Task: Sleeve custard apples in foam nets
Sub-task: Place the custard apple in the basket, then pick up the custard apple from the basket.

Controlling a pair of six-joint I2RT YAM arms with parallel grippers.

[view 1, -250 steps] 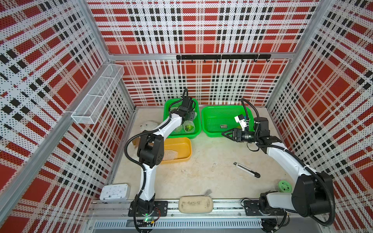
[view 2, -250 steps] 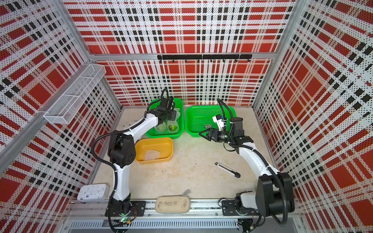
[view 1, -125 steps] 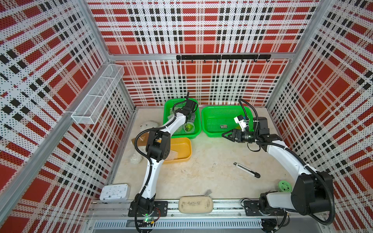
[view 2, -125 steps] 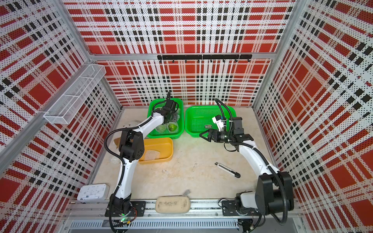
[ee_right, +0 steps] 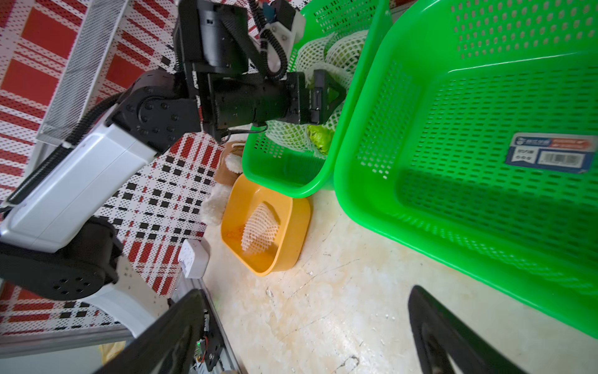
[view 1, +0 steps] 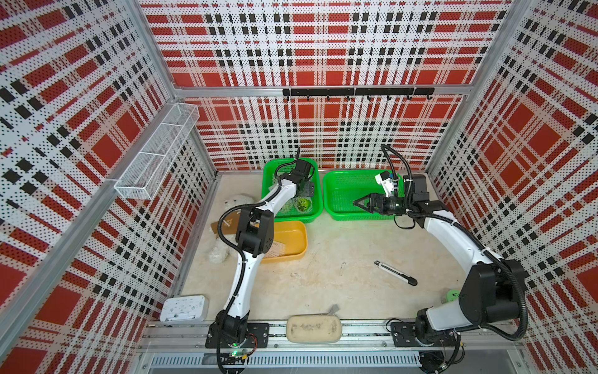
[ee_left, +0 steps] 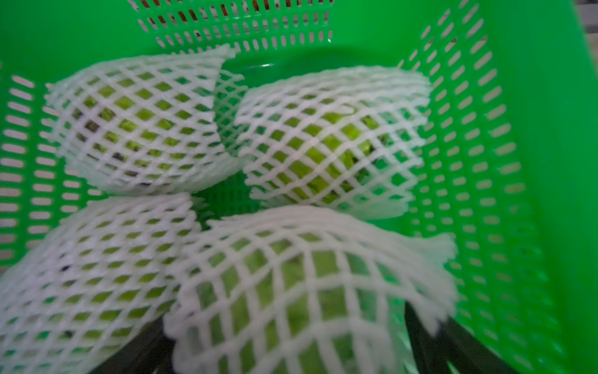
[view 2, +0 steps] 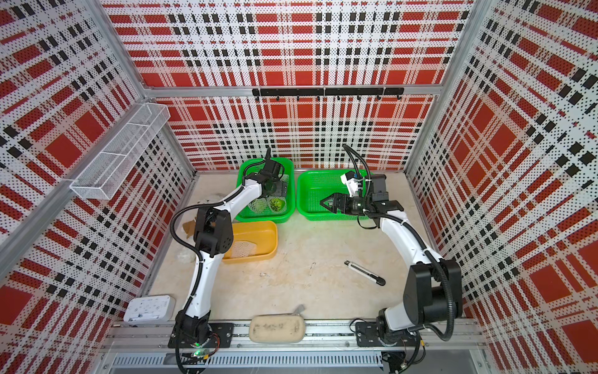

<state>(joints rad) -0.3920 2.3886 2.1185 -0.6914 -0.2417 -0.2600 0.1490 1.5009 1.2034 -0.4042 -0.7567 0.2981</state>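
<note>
Several custard apples in white foam nets [ee_left: 330,142] lie in the left green basket [view 1: 268,181]. One netted fruit [ee_left: 291,291] sits between the spread fingers [ee_left: 453,346] of my left gripper [ee_left: 284,349], which is open and low in that basket [view 2: 242,171]. A netted custard apple [view 1: 303,204] lies at the basket's near end. My right gripper [view 1: 356,203] hangs open and empty over the front edge of the right green basket [view 1: 349,191], above bare table [ee_right: 304,294]. One loose foam net [ee_right: 259,226] lies in the yellow tub [ee_right: 291,233].
The right green basket holds a label [ee_right: 550,152] and something yellow. A black-tipped pen-like tool [view 1: 395,272] lies mid-right. A white plush bear [view 1: 226,249] lies behind my left arm. Along the front are a beige pouch [view 1: 314,328], a white device [view 1: 184,307] and a green roll [view 1: 451,295].
My left gripper's jaws have spread apart from the netted fruit in the left basket, and its elbow has swung right. The right arm has moved a little toward the back.
</note>
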